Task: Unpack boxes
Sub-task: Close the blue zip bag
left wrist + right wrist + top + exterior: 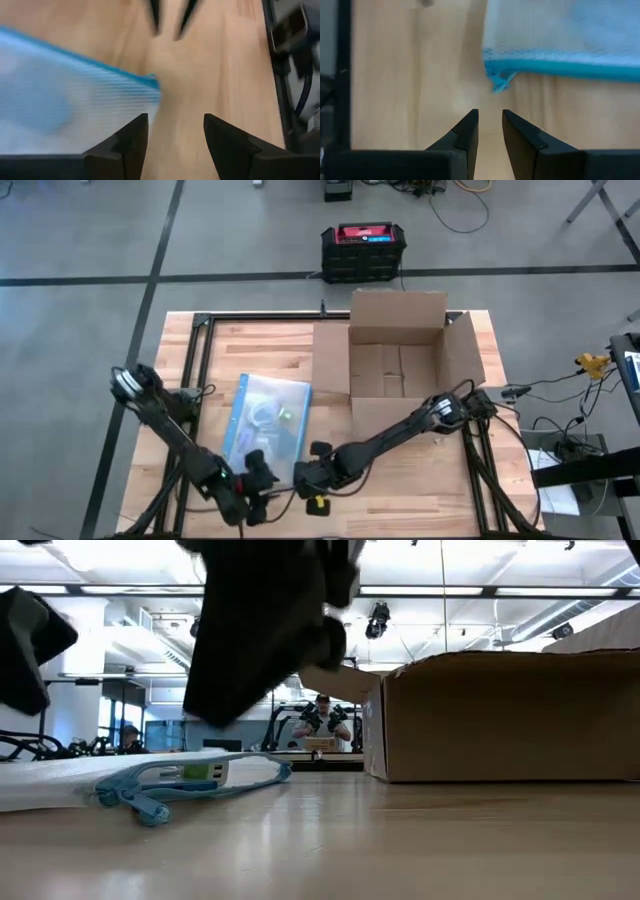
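Cardboard box point(400, 355) sits on the far right part of the tabletop point(270, 345), top open, all four flaps folded outward; inside looks bare from above. In the low view its brown side wall point(505, 720) fills the right of the frame.

Clear plastic bag point(268, 420) with blue edging lies flat on the tabletop, left of the box and close beside its left flap, with small items inside, one green. Low view shows the blue edge point(190, 785) resting on the wood.

Left end effector point(250, 498) is at the near edge, just beside the bag's near end. Its wrist view shows the fingers point(131, 142) spread apart with nothing between them, the bag's corner point(150, 82) just ahead.

Right end effector point(305, 475) is near the bag's near right corner. Its fingers point(465, 135) stand with a narrow gap, empty; the bag's blue edge point(560, 67) lies just ahead, not touched.

Black crate with red top point(363, 250) stands on the floor beyond the far side of the tabletop. People show in the room behind point(322, 720).
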Robot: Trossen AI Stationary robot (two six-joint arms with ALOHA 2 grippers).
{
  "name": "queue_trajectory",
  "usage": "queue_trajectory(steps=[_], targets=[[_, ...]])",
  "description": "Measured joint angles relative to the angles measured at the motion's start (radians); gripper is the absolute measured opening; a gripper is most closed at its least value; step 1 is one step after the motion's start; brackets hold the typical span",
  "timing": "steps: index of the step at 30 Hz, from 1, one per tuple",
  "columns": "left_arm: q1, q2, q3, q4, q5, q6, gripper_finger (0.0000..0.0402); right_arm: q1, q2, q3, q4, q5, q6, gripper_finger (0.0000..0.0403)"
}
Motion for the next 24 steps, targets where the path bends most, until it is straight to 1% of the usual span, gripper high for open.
queue_trajectory(steps=[2, 3, 6, 8, 10, 14, 17, 19, 21, 24], targets=[[-0.001, 0.061, 0.044, -0.032, -0.002, 0.071, 0.0196, 0.008, 0.021, 0.0, 0.012, 0.003, 0.02, 0.0073], [-0.001, 0.089, 0.067, -0.07, -0.011, 0.078, 0.0199, 0.012, 0.026, -0.001, 0.014, 0.003, 0.034, 0.0075], [0.002, 0.156, 0.117, -0.194, -0.072, 0.078, 0.0206, 0.021, 0.043, 0.0, 0.018, 0.003, 0.112, 0.0084], [0.006, 0.187, 0.136, -0.231, -0.126, 0.071, 0.0208, 0.022, 0.055, -0.001, 0.03, 0.007, 0.15, 0.009], [0.013, 0.208, 0.138, -0.233, -0.158, 0.072, 0.0207, 0.021, 0.064, 0.0, 0.06, 0.009, 0.166, 0.0095], [0.041, 0.237, 0.138, -0.189, -0.174, 0.111, 0.0198, 0.02, 0.073, 0.0, 0.133, 0.016, 0.134, 0.01], [0.064, 0.252, 0.139, -0.154, -0.177, 0.127, 0.0186, 0.018, 0.073, -0.001, 0.127, 0.071, 0.129, 0.0098], [0.078, 0.256, 0.139, -0.137, -0.175, 0.125, 0.0172, 0.009, 0.073, -0.003, 0.117, 0.086, 0.113, 0.0091], [0.082, 0.255, 0.139, -0.139, -0.171, 0.121, 0.0145, 0.006, 0.073, -0.003, 0.115, 0.087, 0.096, 0.0081], [0.084, 0.247, 0.139, -0.157, -0.144, 0.093, 0.0071, 0.006, 0.074, -0.003, 0.105, 0.087, 0.076, 0.0066]])
